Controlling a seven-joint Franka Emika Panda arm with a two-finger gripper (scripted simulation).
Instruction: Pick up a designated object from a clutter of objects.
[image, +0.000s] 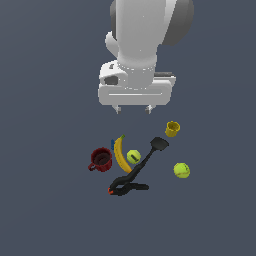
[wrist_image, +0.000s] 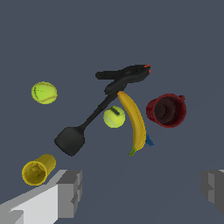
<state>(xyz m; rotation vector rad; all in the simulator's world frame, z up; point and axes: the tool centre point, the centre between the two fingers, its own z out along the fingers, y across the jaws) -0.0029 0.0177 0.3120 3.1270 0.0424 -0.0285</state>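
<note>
The white tool (image: 134, 109) hangs released and empty above the clutter, presumably to survey it first. The plain yellow-green tennis ball (image: 181, 170) sits alone at 4 o'clock from the black spatula (image: 150, 154), well apart from the marked ball (image: 133, 156) close beside the yellow banana (image: 120, 155). A tiny blue piece (wrist_image: 149, 141) is mostly hidden behind the banana.

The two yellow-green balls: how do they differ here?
The plain yellow-green tennis ball shows only faint pale seams; the yellow-green ball with a dark mark carries a dark patch. The plain one looks slightly bigger. It lies alone, apart from the clutter; the marked one sits between the yellow banana and the black spatula. Both are round and similarly coloured.
</note>
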